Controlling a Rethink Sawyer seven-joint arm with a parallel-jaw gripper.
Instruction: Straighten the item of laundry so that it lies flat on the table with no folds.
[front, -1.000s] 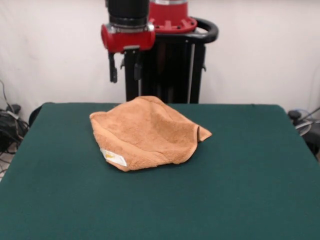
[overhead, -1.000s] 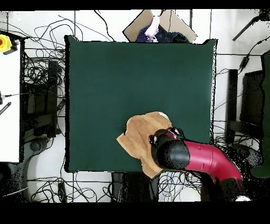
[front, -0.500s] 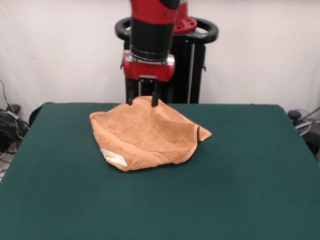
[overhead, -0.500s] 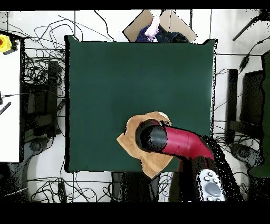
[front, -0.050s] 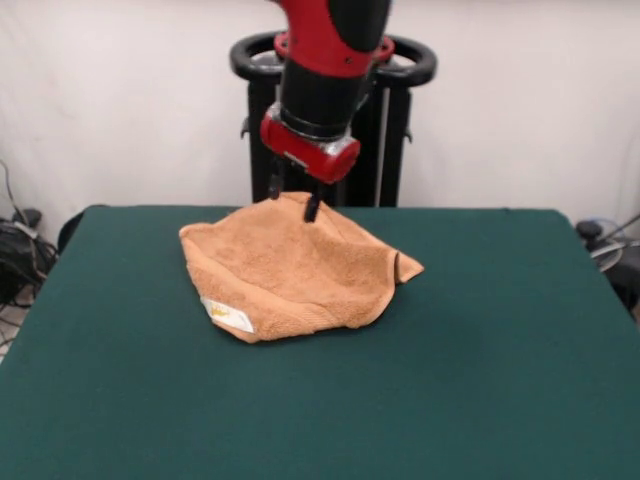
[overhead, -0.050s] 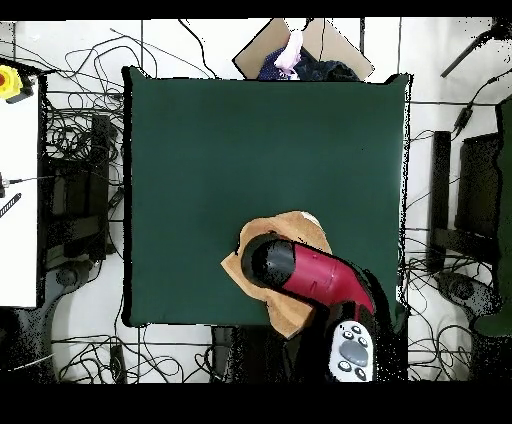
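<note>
The item of laundry (front, -0.050s: 295, 265) is an orange-tan towel lying crumpled in a mound on the far half of the green table (front, -0.050s: 500, 350). A white label (front, -0.050s: 228, 315) shows at its near-left edge, and one corner (front, -0.050s: 408, 268) is folded up at the right. My gripper (front, -0.050s: 293, 200) is open and tilted, with its two dark fingers in the air above the middle of the towel. In the overhead view the red arm (overhead, -0.050s: 310, 280) covers the gripper and much of the towel (overhead, -0.050s: 292, 224), which lies near the bottom edge of the table (overhead, -0.050s: 250, 150).
Tangled cables (overhead, -0.050s: 80, 180) cover the floor around the table. A cardboard box (overhead, -0.050s: 300, 48) sits beyond the table's top edge in the overhead view. A white surface with a yellow and red button (overhead, -0.050s: 10, 82) stands at the left.
The arm has come down a little and is still above the middle of the towel. It has shifted right in the front view and now tilts. The towel has not moved.
</note>
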